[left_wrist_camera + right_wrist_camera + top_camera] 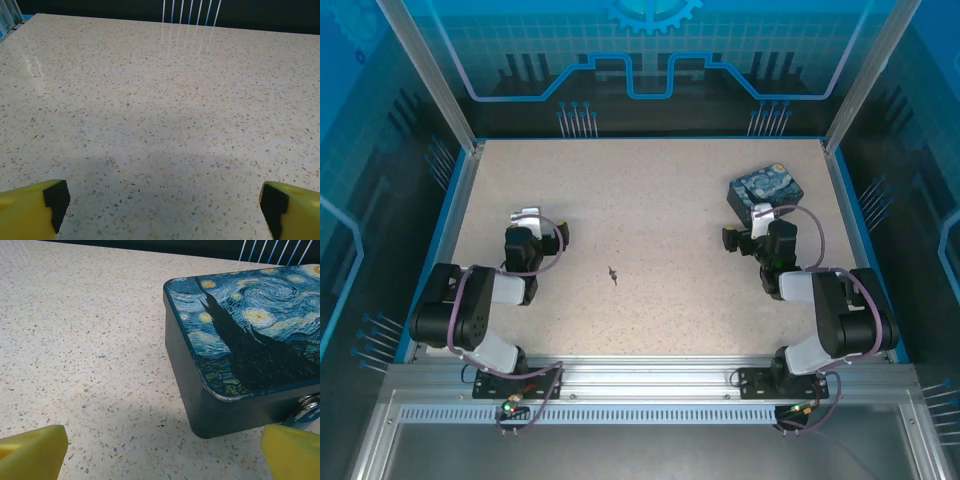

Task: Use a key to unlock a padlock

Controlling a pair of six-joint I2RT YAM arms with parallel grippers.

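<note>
Room: we see blue panels [640, 60] printed with circuit lines and a gear motif, closing in the back and sides, with aluminium posts [425, 70] at the back corners.
Table: we find the table [650, 200] speckled beige with a blue rim. From the left wrist it is glossy and mirrors white bars at its far edge.
Rail: an aluminium rail [640, 378] runs along the near edge and carries both bases.
Arms: the left arm [470, 312] and the right arm [840, 315] are both folded and reach away from us.
Box: the box [766, 188] with the starry print sits far right, lid shut, just beyond the right gripper.
Left gripper: we see the left gripper [160, 212] spread wide over bare table, holding nothing.
Right gripper: the right gripper [162, 452] is spread wide in front of the box, holding nothing.
Padlock: the padlock [306, 409] hangs at the box's front face beside the right finger, and we make out only a metal and blue edge of it.
Key: the key [613, 274] lies alone mid-table, between the arms, well apart from both grippers.
</note>
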